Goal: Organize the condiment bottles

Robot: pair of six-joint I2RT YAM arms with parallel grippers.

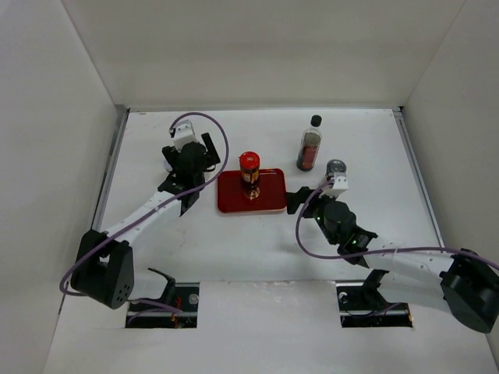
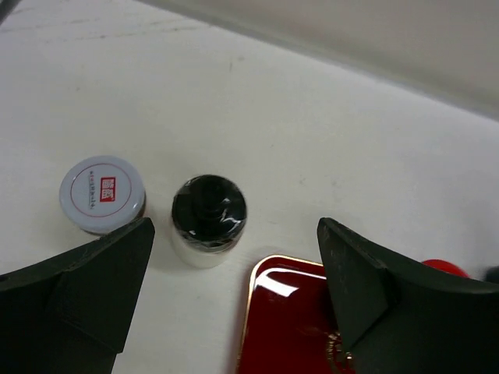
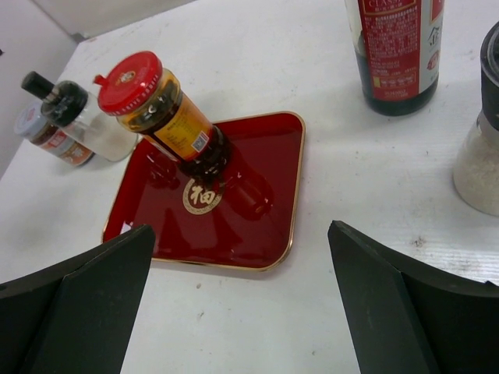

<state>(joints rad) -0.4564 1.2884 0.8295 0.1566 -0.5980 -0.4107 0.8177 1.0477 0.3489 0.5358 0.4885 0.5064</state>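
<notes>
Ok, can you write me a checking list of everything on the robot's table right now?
Surface: white table, one small mark near the right arm.
Job's things: red-lidded jar stands on the red tray. Tall dark bottle and grey-lidded jar stand right of the tray. White black-capped bottle and pale-lidded jar stand side by side left of it.
Clutter: nothing seen.
Grippers: left jaws open above the white black-capped bottle; right jaws open facing the tray; both empty.
Cables: purple cables loop along both arms, away from the bottles.
Surroundings: white walls on three sides.
</notes>
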